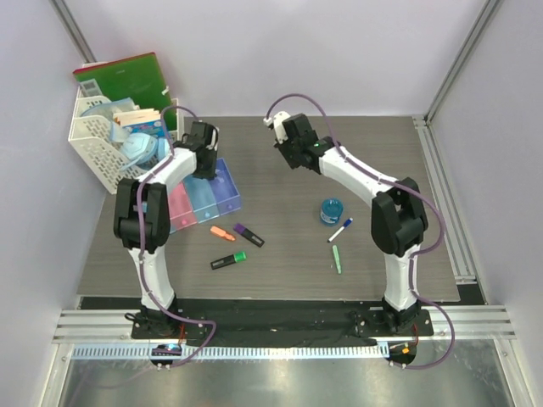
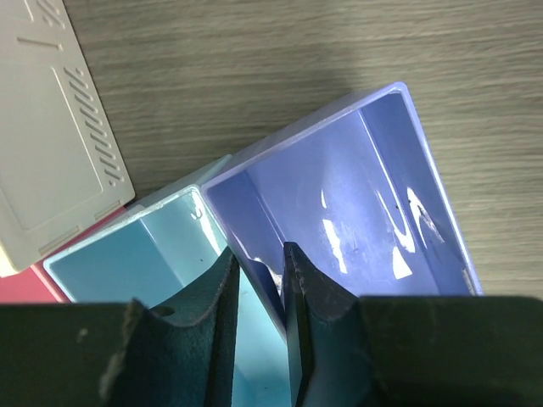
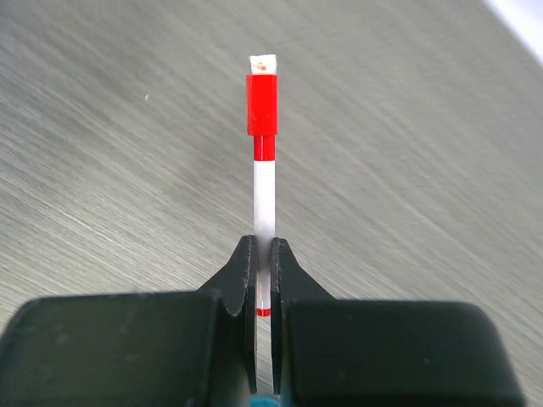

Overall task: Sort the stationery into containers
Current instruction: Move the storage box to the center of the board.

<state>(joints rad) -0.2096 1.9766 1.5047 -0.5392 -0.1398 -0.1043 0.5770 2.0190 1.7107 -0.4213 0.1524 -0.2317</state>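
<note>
The containers are a row of joined bins: pink [image 1: 180,203], light blue [image 1: 204,197] and purple [image 1: 226,188]; the blue one is partly hidden under my left arm. My left gripper [image 1: 206,165] [image 2: 259,254] is shut on the wall between the light blue bin [image 2: 144,263] and the purple bin [image 2: 356,195]. My right gripper [image 1: 284,151] [image 3: 264,246] is shut on a red-capped white marker [image 3: 265,186], held above the table. On the table lie an orange highlighter [image 1: 222,232], a purple-black highlighter [image 1: 249,234], a green-black highlighter [image 1: 229,261], a blue tape roll [image 1: 332,210], a blue-capped marker [image 1: 340,230] and a pale green pen [image 1: 336,259].
A white lattice basket [image 1: 110,140] with masks and papers stands at the back left, a green folder [image 1: 127,78] behind it. The basket's side stands close beside the bins. Walls close in the left, back and right sides.
</note>
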